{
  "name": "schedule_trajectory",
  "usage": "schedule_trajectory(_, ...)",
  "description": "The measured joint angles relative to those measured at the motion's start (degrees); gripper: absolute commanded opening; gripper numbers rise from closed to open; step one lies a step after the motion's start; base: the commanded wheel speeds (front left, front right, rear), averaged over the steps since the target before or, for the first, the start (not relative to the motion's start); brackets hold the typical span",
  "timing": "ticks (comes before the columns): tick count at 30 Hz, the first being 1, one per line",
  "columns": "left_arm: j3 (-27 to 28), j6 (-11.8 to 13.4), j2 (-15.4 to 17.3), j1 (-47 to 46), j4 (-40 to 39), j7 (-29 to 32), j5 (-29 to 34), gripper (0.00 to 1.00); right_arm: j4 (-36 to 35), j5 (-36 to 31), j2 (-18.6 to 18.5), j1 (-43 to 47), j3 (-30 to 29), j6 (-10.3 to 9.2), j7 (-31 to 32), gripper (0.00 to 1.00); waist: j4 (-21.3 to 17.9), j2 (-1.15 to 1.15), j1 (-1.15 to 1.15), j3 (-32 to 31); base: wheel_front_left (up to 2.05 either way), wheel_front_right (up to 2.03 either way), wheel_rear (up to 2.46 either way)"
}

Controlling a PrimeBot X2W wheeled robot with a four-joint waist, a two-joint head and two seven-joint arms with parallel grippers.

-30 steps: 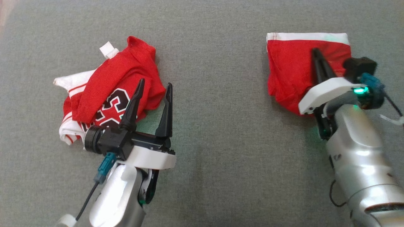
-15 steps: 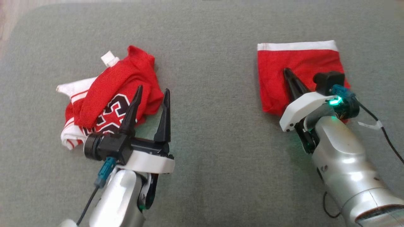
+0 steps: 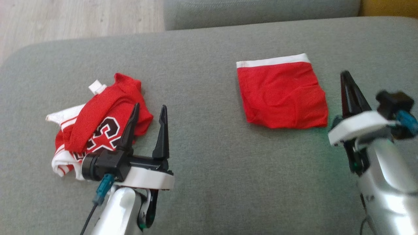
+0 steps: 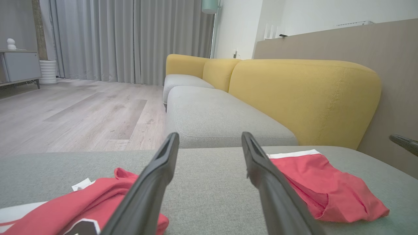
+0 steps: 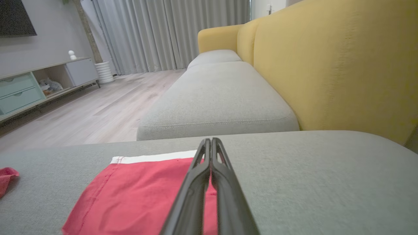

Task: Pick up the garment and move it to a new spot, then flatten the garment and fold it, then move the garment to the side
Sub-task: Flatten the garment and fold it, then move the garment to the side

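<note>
Left tool (image 3: 148,109) wide apart, right tool (image 3: 347,78) pressed closed, both empty.

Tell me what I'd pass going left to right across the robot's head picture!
You'd pass: crumpled red-and-white jersey → left gripper, open → folded red garment with a white band → right gripper, shut.

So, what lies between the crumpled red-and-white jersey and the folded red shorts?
Head view: bare grey sofa cushion, plus a left gripper finger beside the jersey.
</note>
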Motion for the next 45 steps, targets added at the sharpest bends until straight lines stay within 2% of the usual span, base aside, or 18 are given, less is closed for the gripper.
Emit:
schedule_trajectory(1, 0.1, 0.0, 0.0, 0.2, 0.0, 0.0, 0.0, 1.0, -1.5, -0.4, 0.1, 1.6, -0.8, 0.0, 0.0, 0.14, -0.3, 0.0, 0.0, -0.4, 0.0, 0.0, 0.0)
schedule_trajectory(2, 0.3, 0.0, 0.0, 0.5, 0.0, 0.0, 0.0, 1.0, -3.1, -0.9, 0.2, 3.1, -1.7, 0.0, 0.0, 0.9, -0.5, 0.0, 0.0, -0.7, 0.0, 0.0, 0.0)
schedule_trajectory(3, 0.5, 0.0, 0.0, 0.8, 0.0, 0.0, 0.0, 1.0, -4.7, -1.2, 0.6, 4.7, -3.0, 0.0, 0.0, 1.0, -0.8, 0.0, 0.0, -1.0, 0.0, 0.0, 0.0)
schedule_trajectory(12, 1.7, -0.1, 0.0, 3.8, 1.1, 0.0, -0.4, 1.0, -12.9, -2.7, 5.5, 17.8, -6.6, 0.0, 0.2, 1.0, -1.5, 0.0, 0.0, -2.5, 0.0, 0.0, 0.0)
schedule_trajectory(17, 1.8, -0.5, 0.0, 4.0, 1.4, 0.0, -0.4, 1.0, -15.7, -3.2, 6.2, 18.2, -7.5, 0.0, 1.6, 1.0, -1.1, 0.0, 0.01, -2.5, 0.0, 0.0, 0.0)
schedule_trajectory(24, 1.3, -0.6, 0.0, 3.6, 1.2, 0.0, -0.4, 1.0, -16.2, -5.5, 6.5, 16.6, -9.1, 0.0, 5.6, 1.0, 0.1, 0.0, 0.0, -0.8, 0.0, 0.0, 0.0)
schedule_trajectory(32, 0.9, -0.7, 0.0, 1.2, 0.7, 0.0, 0.1, 1.0, -11.9, -5.7, 6.5, 7.3, -13.2, 0.0, 10.9, 1.0, 2.0, 0.0, 0.01, 3.4, 0.0, 0.0, 0.0)
schedule_trajectory(37, 0.5, -1.2, 0.0, -2.0, 0.3, 0.0, 0.3, 1.0, -5.6, -6.3, 5.7, -0.8, -16.3, 0.0, 15.2, 1.0, 3.8, 0.0, 0.02, 7.5, 0.0, 0.0, 0.0)
schedule_trajectory(41, -0.1, -1.2, 0.0, -3.1, 0.2, 0.0, 0.5, 1.0, 0.4, -9.1, 3.9, -4.1, -17.4, 0.0, 18.1, 1.0, 5.4, 0.0, 0.02, 9.9, 0.0, 0.0, 0.0)
schedule_trajectory(45, -0.3, -1.2, 0.0, -3.1, 0.3, 0.0, 0.5, 1.0, 5.2, -9.8, 3.5, -5.9, -15.8, 0.0, 19.5, 1.0, 6.6, 0.0, 0.02, 11.0, 0.0, 0.0, 0.0)
